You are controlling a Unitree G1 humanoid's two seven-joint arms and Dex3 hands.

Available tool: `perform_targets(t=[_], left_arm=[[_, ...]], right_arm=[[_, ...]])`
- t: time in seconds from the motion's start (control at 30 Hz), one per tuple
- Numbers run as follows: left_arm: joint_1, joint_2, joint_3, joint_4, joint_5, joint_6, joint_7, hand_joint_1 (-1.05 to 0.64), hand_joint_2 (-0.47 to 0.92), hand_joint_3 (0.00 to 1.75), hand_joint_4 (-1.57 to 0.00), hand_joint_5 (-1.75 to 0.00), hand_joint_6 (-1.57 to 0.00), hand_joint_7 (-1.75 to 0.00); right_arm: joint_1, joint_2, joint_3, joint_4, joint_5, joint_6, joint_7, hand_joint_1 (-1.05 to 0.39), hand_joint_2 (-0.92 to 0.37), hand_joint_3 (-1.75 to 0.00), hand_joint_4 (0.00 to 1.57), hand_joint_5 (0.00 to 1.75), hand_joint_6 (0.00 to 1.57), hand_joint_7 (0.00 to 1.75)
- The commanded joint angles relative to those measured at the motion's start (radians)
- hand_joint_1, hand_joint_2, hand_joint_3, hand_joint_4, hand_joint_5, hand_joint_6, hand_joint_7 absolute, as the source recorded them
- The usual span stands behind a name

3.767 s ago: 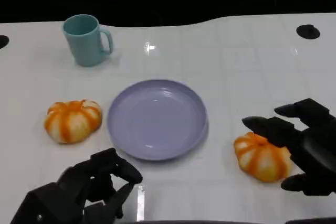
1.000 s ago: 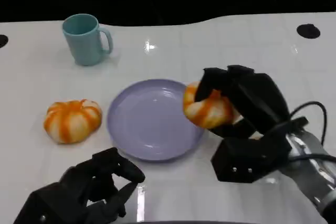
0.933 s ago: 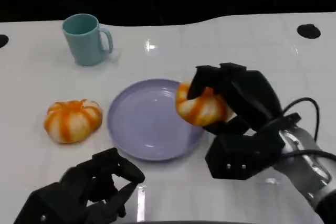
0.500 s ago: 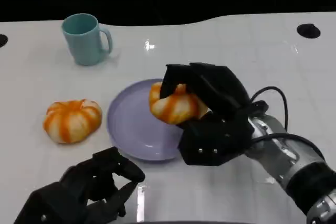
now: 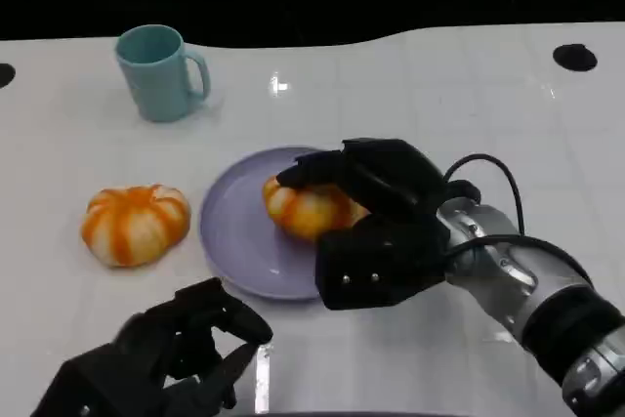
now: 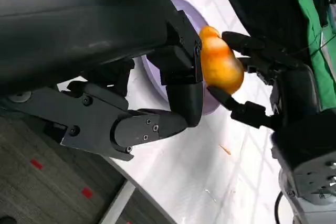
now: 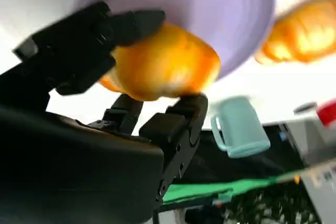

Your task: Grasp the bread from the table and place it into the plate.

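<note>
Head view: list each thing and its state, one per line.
Right hand: grips a bread roll.
Held bread roll: over the purple plate.
Purple plate: upright on the table.
Second bread roll: on the table, untouched.
Teal mug: upright.
Left hand: fingers curled, holding nothing.

No readable text, labels or numbers anywhere.

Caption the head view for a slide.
Right hand holds a bread roll over the purple plate; second roll waits beside.
</note>
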Motion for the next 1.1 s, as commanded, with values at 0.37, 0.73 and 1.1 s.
perform_targets(t=[0.37,0.73,1.1], left_arm=[[0.009,-0.001,-0.018,-0.016,0.028,-0.004,0.028,-0.31,0.91,0.48,-0.74,-1.75,-0.62,-1.29],[0.005,-0.013,-0.016,-0.001,0.027,-0.019,0.026,-0.31,0.91,0.5,-0.73,-1.75,-0.62,-1.3],[0.007,-0.019,-0.017,-0.021,0.023,0.008,0.022,-0.33,0.9,0.51,-0.74,-1.75,-0.61,-1.31]], right_arm=[[0.114,-0.101,-0.019,-0.302,0.057,0.077,0.23,-0.68,-0.92,-0.25,0.04,0.45,0.33,0.02],[0.285,-0.181,-0.099,-0.597,0.14,0.088,0.278,-0.57,-0.92,-0.2,0.11,0.56,0.37,0.03],[0.487,-0.306,-0.201,-0.791,0.19,-0.061,0.238,-0.31,-0.87,-0.04,0.42,0.7,0.65,0.13]])
